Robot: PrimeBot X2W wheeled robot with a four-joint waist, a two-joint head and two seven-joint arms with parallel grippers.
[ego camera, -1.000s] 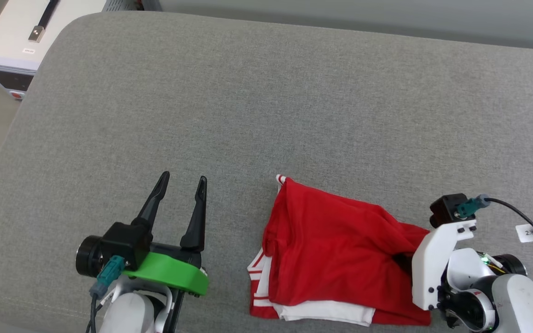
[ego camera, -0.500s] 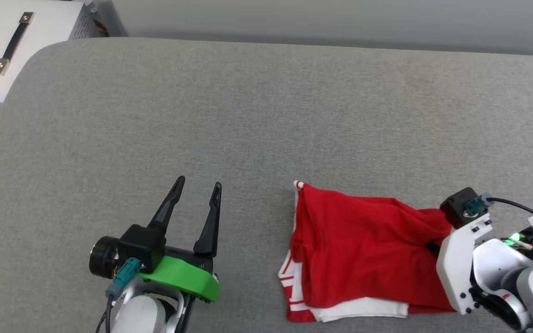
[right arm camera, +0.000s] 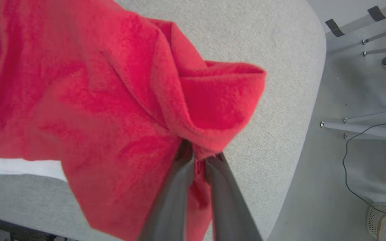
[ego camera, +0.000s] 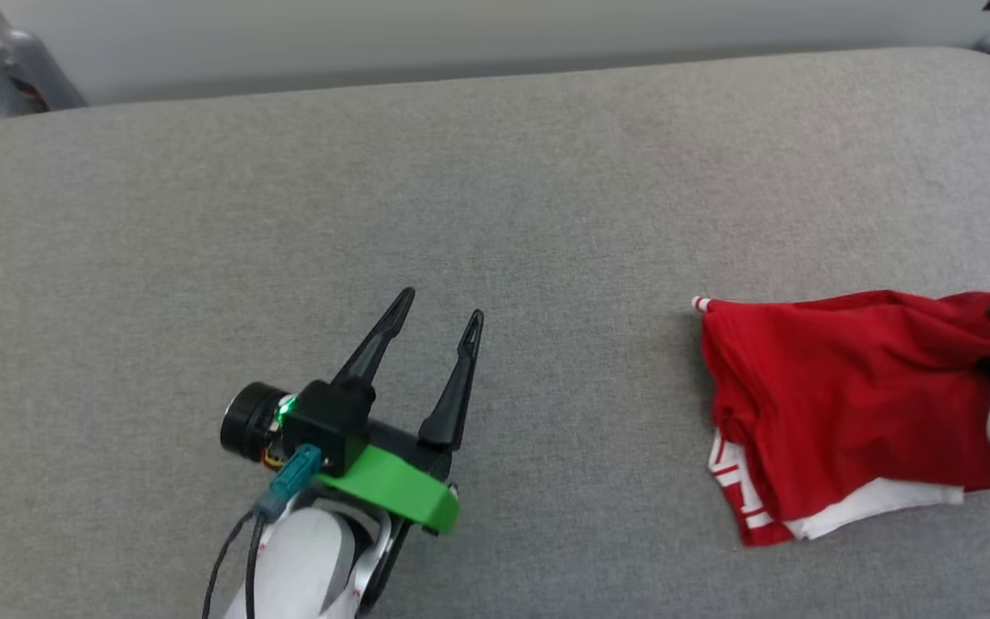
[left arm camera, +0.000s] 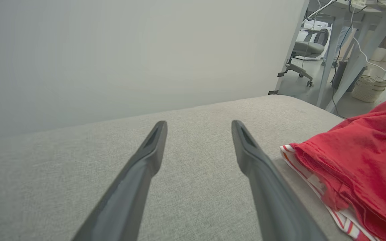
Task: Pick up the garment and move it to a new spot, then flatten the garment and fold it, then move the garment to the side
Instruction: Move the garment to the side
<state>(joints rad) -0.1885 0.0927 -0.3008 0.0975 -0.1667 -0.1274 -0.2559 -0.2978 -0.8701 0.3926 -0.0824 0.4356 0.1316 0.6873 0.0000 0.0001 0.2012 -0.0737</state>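
**A:** Red jersey cloth, bunched and partly folded. The garment (ego camera: 839,404) lies on the grey upholstered surface (ego camera: 495,172), close to its right end. A white sleeve and striped trim peek out along its near edge.

**B:** What is around it?

**A:** Bare grey fabric stretches away on its left. Past the rounded end of the surface, the right wrist view takes in metal legs (right arm camera: 357,129), a thin cable (right arm camera: 344,160) and a woven basket (right arm camera: 384,217) on the floor.

**B:** And the end effectors?

**A:** The right end effector (right arm camera: 199,152) has its fingers nearly together, pinching a raised fold at the garment's right edge. The cloth is drawn up into a peak there. The left end effector (ego camera: 443,303) is over the bare surface with its fingers spread wide, holding nothing. It is well apart from the garment, which sits off to its right.
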